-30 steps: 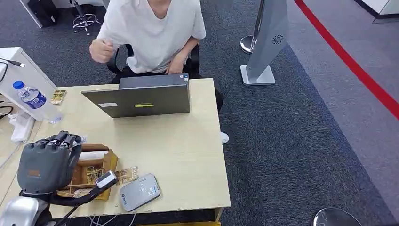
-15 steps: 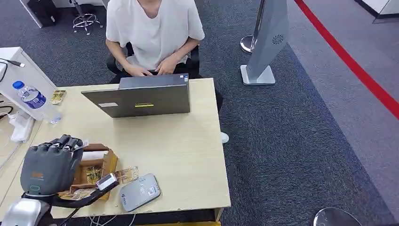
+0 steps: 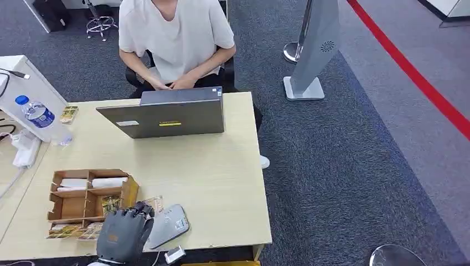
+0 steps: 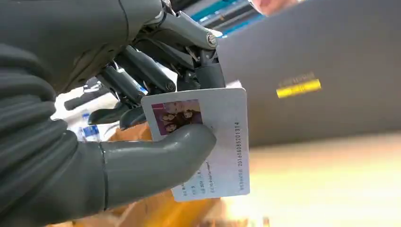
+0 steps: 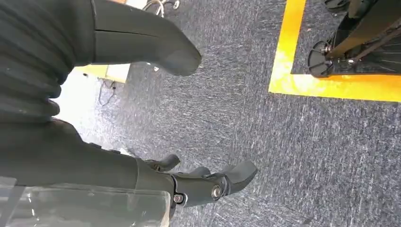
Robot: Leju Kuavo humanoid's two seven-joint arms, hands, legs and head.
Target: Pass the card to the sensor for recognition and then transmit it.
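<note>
My left hand (image 3: 124, 235) hovers at the table's front edge, over the near left corner of the grey flat sensor (image 3: 168, 224). In the left wrist view this hand (image 4: 94, 118) pinches a white photo ID card (image 4: 215, 142) between thumb and fingers, the card upright with its printed face to the camera. A small pale piece (image 3: 174, 254) sticks out beside the hand in the head view; I cannot tell whether it is the card. My right hand (image 5: 94, 161) hangs over grey carpet with its fingers apart and nothing in it.
A wooden compartment box (image 3: 72, 191) with several cards stands left of the sensor, and loose cards (image 3: 152, 204) lie between them. A person (image 3: 177, 39) sits behind a laptop (image 3: 166, 116) at the far edge. A water bottle (image 3: 40, 118) stands far left.
My left hand has come away from above the wooden box toward the front edge beside the sensor, so the box is now uncovered. The person lowered a raised hand to the laptop.
</note>
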